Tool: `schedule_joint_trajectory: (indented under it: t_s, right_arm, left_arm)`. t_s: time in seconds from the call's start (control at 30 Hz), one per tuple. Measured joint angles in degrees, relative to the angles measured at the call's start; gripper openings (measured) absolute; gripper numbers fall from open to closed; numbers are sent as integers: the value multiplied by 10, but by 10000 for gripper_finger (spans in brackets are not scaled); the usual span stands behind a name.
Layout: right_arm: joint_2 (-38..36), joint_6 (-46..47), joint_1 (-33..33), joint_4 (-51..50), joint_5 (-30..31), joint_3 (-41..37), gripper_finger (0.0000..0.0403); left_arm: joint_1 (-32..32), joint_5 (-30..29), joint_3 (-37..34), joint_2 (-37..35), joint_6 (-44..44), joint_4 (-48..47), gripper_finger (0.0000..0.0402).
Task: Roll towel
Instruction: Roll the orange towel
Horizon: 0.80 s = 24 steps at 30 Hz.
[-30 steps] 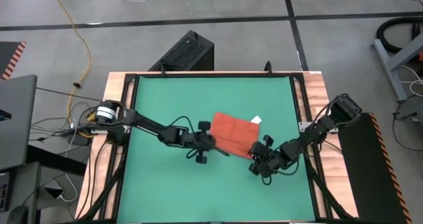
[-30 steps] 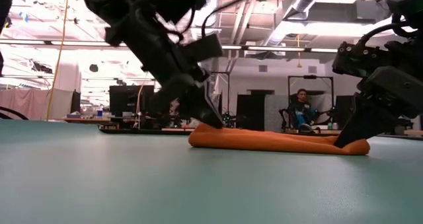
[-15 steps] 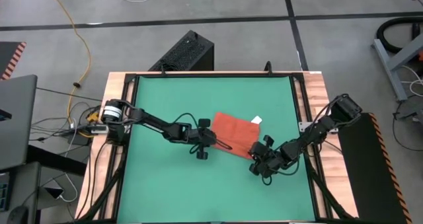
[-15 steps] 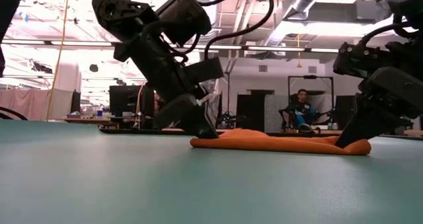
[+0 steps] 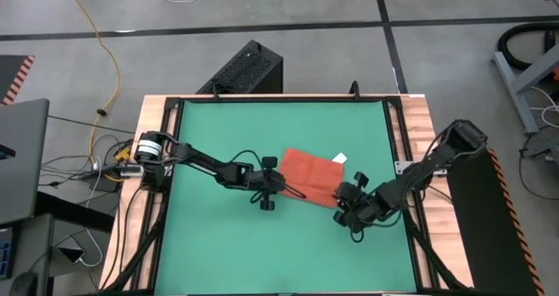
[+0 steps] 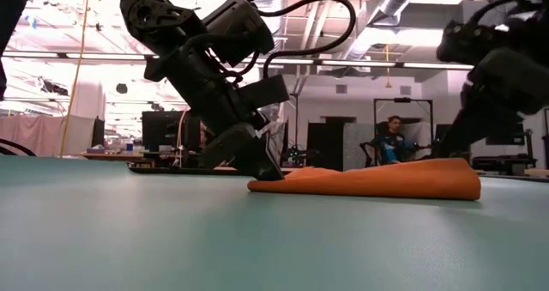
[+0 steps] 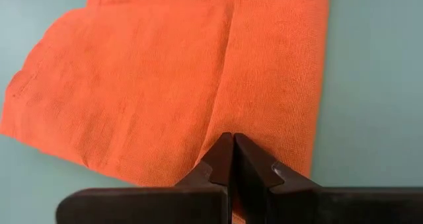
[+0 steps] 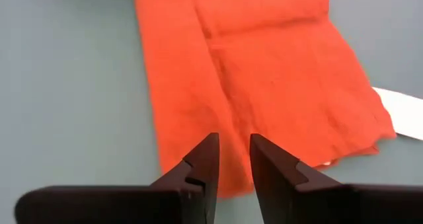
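Observation:
The orange-red towel [image 5: 310,174] lies on the green table top [image 5: 218,130], folded over in a band along its near edge, with its white tag [image 5: 339,159] at the far right corner. My left gripper [image 5: 290,191] is shut, with its tips down on the towel's left end [image 6: 264,172]. My right gripper [image 5: 342,196] is at the towel's right end, which stands raised off the table in the low view [image 6: 459,178]. The right wrist view shows cloth below the narrowly parted fingers [image 8: 232,145]. My left gripper presses its shut fingertips [image 7: 232,141] down on the towel near its left end, at a crease line [image 7: 221,112]. The fingers slant down from the table's left side, and the cloth under them lies flat on the table. My right gripper is at the towel's right end, slanting down from the right. Whether it has one layer between its two fingers, several or none, I cannot tell. That end is raised a little and the rest lies on the table.
A black frame [image 5: 410,130] borders the green table top. There is bare green surface to the left, far and near sides of the towel. A person [image 6: 393,141] sits in the room far behind the table.
My right gripper has risen and gone a little toward the table's right edge, and the towel's right end has come up thicker off the table. My left gripper has tipped to a flatter slant and come down onto the towel's left end, which is now pressed flatter.

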Motion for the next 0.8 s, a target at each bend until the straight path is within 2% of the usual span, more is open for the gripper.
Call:
schedule_joint_trajectory:
  t_s: [0.17,0.3,0.37,0.57,0.8]
  right_arm:
    - [-17,41,49,-15,16,0,108]
    - [6,-12,98,71,196,1,107]
    - [24,-33,96,96,228,1,103]
    - [109,-4,78,115,197,1,87]
    - [202,105,81,115,149,1,85]
  left_arm:
    - [0,0,0,0,-1,0,0]
    - [0,0,0,0,-1,0,0]
    - [0,0,0,0,-1,0,0]
    - [0,1,0,0,-6,0,0]
    - [0,2,-1,0,-15,0,0]
